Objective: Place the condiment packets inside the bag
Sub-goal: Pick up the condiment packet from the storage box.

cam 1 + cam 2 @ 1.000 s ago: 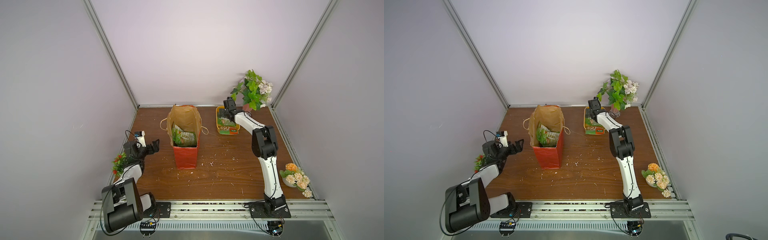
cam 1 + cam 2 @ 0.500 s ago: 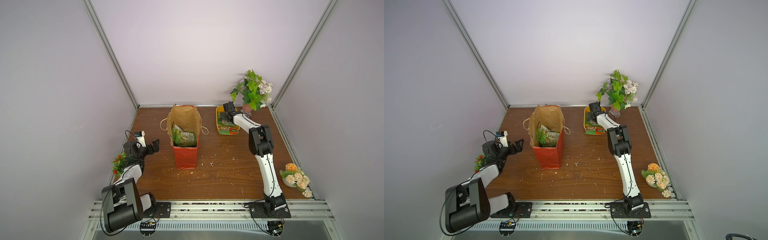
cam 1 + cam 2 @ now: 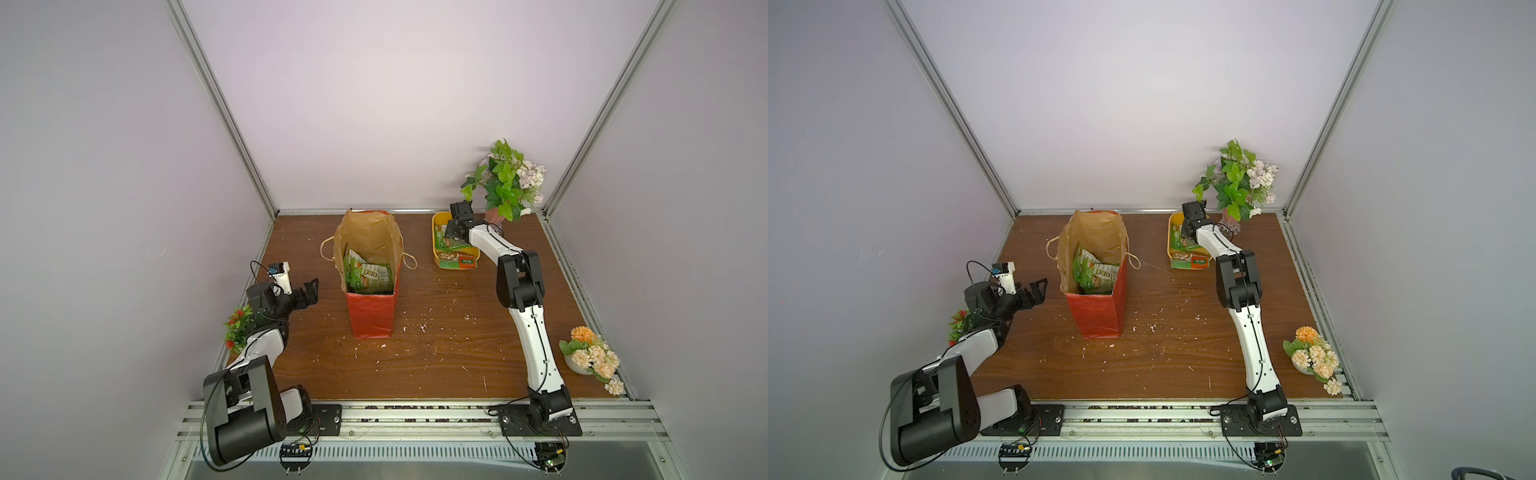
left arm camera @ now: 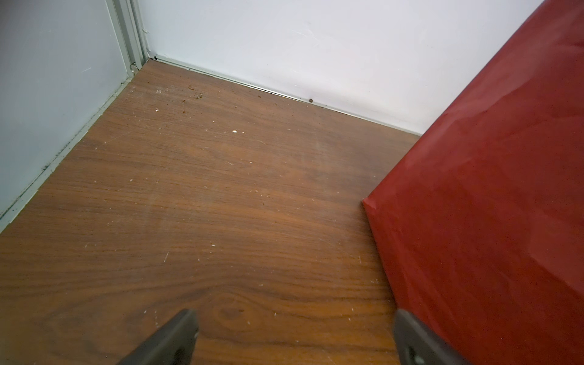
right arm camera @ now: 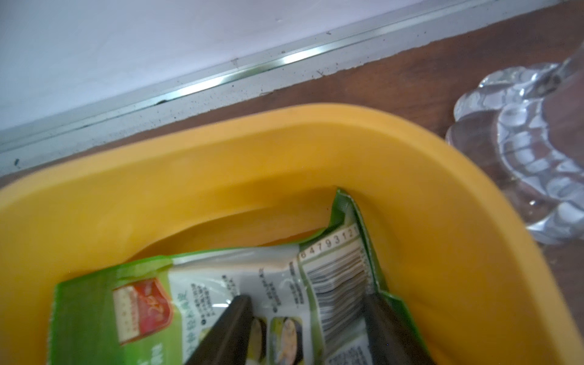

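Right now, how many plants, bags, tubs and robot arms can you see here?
Plants: 3 (leafy green plant, orange flowers, red-flowered plant)
Red bag: 1
Yellow tub: 1
Robot arms: 2 (left arm, right arm)
Total: 7

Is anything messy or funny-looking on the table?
Yes. Little white crumbs are scattered over the wooden table beside the red bag. Also, packets hang over the near rim of the yellow tub.
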